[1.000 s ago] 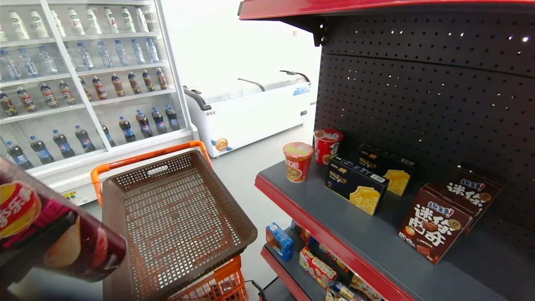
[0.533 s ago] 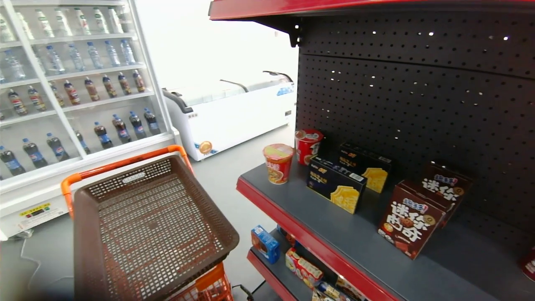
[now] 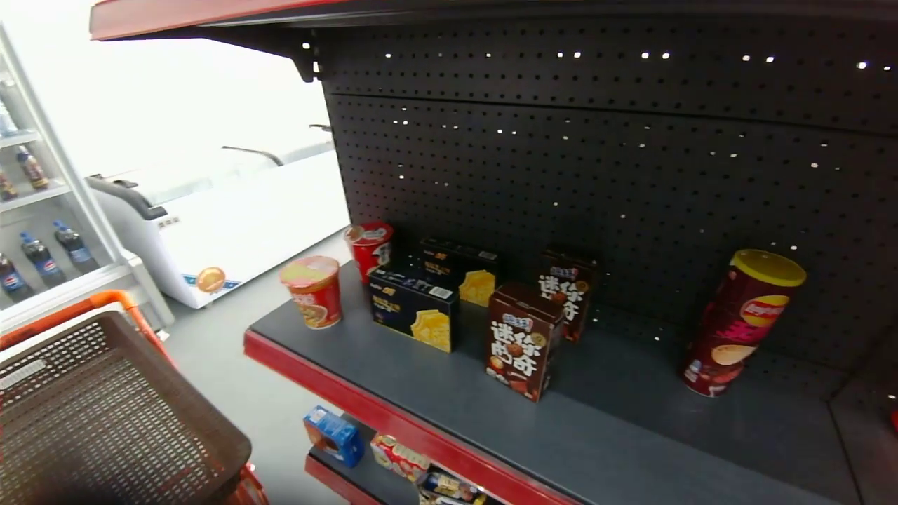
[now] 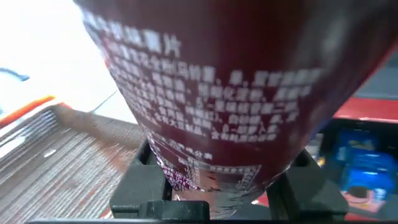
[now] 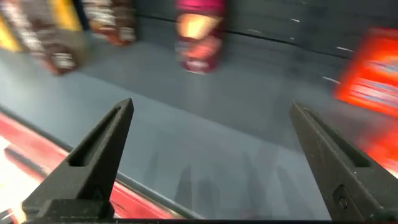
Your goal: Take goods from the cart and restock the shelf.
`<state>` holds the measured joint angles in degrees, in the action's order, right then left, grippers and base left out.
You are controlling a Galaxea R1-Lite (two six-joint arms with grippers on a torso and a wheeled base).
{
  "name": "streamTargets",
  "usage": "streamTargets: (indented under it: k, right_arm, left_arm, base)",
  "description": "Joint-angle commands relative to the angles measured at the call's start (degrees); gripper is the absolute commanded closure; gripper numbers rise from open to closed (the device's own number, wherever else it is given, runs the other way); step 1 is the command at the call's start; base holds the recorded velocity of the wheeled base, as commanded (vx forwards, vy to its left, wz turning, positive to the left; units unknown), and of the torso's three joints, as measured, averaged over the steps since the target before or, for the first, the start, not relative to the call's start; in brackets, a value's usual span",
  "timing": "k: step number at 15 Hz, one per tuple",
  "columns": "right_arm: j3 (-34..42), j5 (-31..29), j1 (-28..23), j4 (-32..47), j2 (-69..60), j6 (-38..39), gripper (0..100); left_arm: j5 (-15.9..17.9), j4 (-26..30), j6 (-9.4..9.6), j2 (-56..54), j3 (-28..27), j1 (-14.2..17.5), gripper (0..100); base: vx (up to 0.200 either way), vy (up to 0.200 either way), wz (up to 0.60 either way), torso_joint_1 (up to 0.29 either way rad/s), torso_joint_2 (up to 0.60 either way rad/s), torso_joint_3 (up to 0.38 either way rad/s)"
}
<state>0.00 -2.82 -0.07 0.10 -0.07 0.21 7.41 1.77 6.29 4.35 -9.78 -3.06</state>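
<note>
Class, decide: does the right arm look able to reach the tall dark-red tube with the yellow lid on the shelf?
Probably yes: the open right claw faces the tall dark-red yellow-lidded tube across bare grey shelf board, with nothing standing between them.

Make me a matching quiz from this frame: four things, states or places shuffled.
Things:
1. left gripper
2. right gripper
3. yellow-lidded can
4. blue box

States or places:
A. on the lower shelf
B. open, facing the grey shelf
C. shut on a dark red can
D. upright by the pegboard

Pairs: 1-C, 2-B, 3-D, 4-A.
</note>
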Motion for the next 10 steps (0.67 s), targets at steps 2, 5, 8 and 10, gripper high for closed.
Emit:
streamTargets:
  k: [2,5,8,10]
  right_arm:
    - [0.00,0.00,-0.01,-0.01,0.07,-0.03,0]
    - [0.00,0.00,-0.01,-0.01,0.07,-0.03,0]
    - [0.00,0.00,-0.01,-0.01,0.07,-0.03,0]
    - [0.00,0.00,-0.01,-0.01,0.07,-0.03,0]
  left_arm:
    - [0.06,-0.19,-0.58,0.13,0.99,-0.02,100]
    - [0.06,-0.10,-0.67,0.13,1.16,-0.02,100]
    - [0.06,-0.19,-0.58,0.13,1.87,-0.02,100]
    - [0.06,-0.19,-0.67,0.13,2.04,-0.02,100]
  base:
    - [0.000,0.000,-0.60,0.007,0.00,0.007]
    - [0.000,0.000,-0.60,0.005,0.00,-0.001]
    - [0.000,0.000,-0.60,0.004,0.00,0.004]
    - [0.000,0.000,-0.60,0.002,0.00,0.002]
